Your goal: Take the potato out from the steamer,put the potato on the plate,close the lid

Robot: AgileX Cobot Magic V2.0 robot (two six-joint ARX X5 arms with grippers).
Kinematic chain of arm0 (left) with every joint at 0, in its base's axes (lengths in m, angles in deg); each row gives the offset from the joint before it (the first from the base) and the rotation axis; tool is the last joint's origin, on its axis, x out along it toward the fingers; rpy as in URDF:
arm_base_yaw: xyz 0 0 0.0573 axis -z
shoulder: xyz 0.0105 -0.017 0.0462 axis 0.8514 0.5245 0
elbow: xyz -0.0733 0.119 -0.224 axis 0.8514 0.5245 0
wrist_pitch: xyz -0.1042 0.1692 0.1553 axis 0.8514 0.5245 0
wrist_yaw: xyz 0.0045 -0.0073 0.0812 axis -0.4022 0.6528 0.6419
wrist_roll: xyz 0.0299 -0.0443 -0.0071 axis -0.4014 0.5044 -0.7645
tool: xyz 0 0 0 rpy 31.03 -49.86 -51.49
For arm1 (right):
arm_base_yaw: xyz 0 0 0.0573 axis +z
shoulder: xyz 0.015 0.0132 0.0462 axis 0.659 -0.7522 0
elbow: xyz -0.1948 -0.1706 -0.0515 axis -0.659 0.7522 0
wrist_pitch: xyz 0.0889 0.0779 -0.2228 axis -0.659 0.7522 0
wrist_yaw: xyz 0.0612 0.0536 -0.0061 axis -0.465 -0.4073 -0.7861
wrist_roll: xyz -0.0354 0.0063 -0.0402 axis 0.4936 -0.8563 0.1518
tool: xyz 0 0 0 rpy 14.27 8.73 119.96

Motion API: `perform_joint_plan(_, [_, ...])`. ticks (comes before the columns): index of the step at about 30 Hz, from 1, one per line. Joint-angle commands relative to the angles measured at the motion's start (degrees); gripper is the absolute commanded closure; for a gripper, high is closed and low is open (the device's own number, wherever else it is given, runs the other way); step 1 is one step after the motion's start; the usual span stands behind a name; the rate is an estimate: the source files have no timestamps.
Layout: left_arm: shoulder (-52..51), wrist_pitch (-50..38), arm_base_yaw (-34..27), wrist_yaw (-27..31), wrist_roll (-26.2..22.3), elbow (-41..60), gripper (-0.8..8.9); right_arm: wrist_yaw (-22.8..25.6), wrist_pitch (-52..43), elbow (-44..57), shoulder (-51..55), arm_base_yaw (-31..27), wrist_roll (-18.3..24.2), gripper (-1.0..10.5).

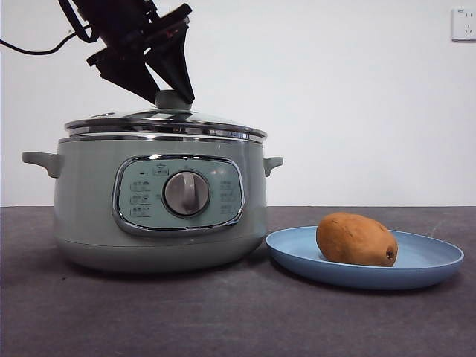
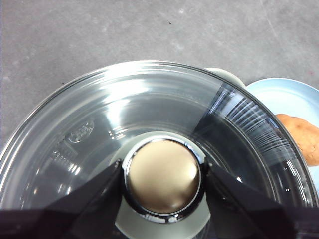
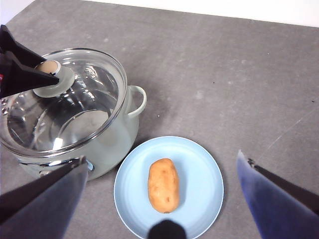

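The pale-green steamer (image 1: 82,208) stands at the left with the glass lid (image 1: 163,119) resting on its chrome rim. My left gripper (image 1: 172,97) comes down from above, its jaws closed against both sides of the lid's round knob (image 2: 162,177). The potato (image 1: 355,239) lies on the light-blue plate (image 1: 431,260) to the right of the steamer. My right gripper (image 3: 162,159) is open and empty, high above the plate (image 3: 199,184) and potato (image 3: 163,185). The steamer (image 3: 119,134) looks empty through the lid (image 3: 84,99).
A grey table (image 1: 223,320) runs to a white wall with a socket (image 1: 463,24) at the top right. The steamer's side handle (image 3: 138,99) points toward the plate. A black cable (image 1: 37,50) hangs from the left arm.
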Motion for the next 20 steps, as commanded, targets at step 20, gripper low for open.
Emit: perform_joint_plan(20, [-0.8,3.3,-2.7,1.0,0.6,2.6,8.14,0.3,-0.6,0.0,0.0,0.0,-0.4,4.5])
